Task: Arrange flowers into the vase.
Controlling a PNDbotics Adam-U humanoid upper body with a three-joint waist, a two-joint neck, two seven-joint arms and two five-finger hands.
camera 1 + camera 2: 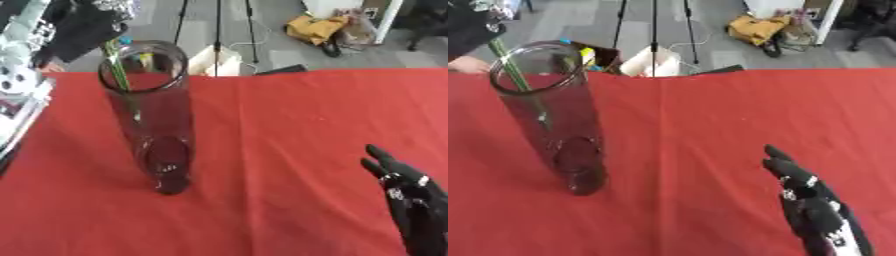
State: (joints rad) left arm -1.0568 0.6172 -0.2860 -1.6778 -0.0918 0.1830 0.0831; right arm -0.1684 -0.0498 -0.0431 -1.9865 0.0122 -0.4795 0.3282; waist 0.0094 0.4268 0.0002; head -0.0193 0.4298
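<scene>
Tall clear glass vase (149, 115) stands upright on the red worktop (289, 130), left of centre, well apart from the robot's right hand. A green flower stem (120, 75) is in it, leaning against the left side of the rim and running down inside the glass; the top of the stem goes out past the rim toward the far left, and the bloom can't be made out.

Right hand (811, 200) shows at the near right corner, over the cloth, fingers (785, 162) straight and pointing away toward the far side, holding nothing. It touches neither vase nor stem.

Left hand is only partly visible, at the top left corner of the left eye view.

At the far left edge of the worktop, a person's hand (467, 64) rests on the cloth just behind the vase; dark sleeve above it. Can't tell whether it touches the stem.

The robot's left arm shows along the left edge of the worktop in the left eye view. Floor beyond the worktop: tripod legs (217, 30), a yellow bag (315, 27).
</scene>
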